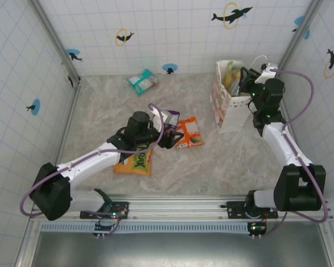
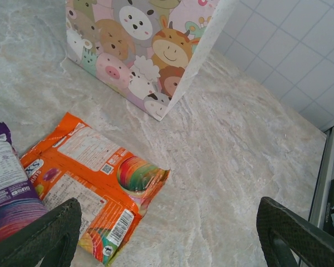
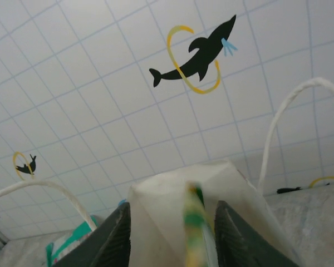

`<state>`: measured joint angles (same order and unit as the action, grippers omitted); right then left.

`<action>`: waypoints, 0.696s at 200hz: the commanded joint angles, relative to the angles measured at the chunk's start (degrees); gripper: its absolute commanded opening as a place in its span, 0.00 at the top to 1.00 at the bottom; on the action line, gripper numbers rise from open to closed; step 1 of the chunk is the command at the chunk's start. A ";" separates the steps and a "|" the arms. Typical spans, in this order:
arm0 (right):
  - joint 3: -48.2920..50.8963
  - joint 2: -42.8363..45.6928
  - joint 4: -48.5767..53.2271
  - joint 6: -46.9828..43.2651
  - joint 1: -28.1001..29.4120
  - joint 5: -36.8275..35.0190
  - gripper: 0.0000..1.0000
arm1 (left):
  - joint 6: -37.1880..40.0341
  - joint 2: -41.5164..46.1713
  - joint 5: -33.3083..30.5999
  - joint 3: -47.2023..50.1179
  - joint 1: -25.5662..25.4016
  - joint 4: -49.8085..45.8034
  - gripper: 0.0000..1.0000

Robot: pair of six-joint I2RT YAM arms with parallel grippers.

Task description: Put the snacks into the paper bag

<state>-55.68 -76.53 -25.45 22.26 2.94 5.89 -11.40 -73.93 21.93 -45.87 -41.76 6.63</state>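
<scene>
The left pincer [image 2: 170, 245] is released. Its two dark fingers [image 2: 47, 236] are spread wide with nothing between them, well above the marbled table [image 2: 239, 167]. Just beneath and ahead of it the orange-red packet [image 2: 94, 183] lies flat with its printed side up, and one finger covers the packet's near corner in the wrist view. On the outer side of that same finger lies the purple packet [image 2: 5, 194], touching the orange-red one. Behind the pincer, partly under the left forearm, lies the large orange packet with green lettering [image 1: 134, 162]. Well apart from the pincer, out to its left toward the far wall, the teal-white packet [image 1: 143, 82] lies alone. Farther ahead of the left pincer the paper bag [image 2: 139, 50] stands upright, with cartoon animals printed on its side.

The right pincer [image 1: 246, 75] hovers directly over the bag's open mouth. In its wrist view the fingers [image 3: 111, 239] stand parted, so it too is released. A thin green-yellow packet [image 3: 195, 228], blurred and seen edge-on, sits between them, nearer one finger with a clear gap to the other. Below the pincer is the bag's white inside, and the rope handles [image 3: 284, 117] arch up on either side of it. From above, yellow and green packets show inside the bag just beside the pincer. Beyond it rises the tiled wall [image 3: 100, 83] with a dolphin sticker [image 3: 197, 53].
</scene>
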 commanded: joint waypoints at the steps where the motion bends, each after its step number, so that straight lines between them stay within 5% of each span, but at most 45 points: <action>1: -1.60 2.19 -1.21 -0.06 -0.23 -1.21 0.54 | 0.70 -0.42 -0.92 -1.72 0.36 -0.73 0.17; 78: 2.76 14.87 11.09 -0.03 1.61 1.30 0.48 | -8.21 -2.10 -2.19 -3.68 0.54 -4.09 0.19; 139: 19.74 29.11 16.90 6.90 11.54 0.04 0.46 | -11.93 -9.93 -0.04 -6.43 5.10 -6.60 0.21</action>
<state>-41.63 -50.57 -12.49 25.19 10.74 7.07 -21.23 -80.44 20.47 -48.64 -38.92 2.09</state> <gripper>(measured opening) 0.533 0.796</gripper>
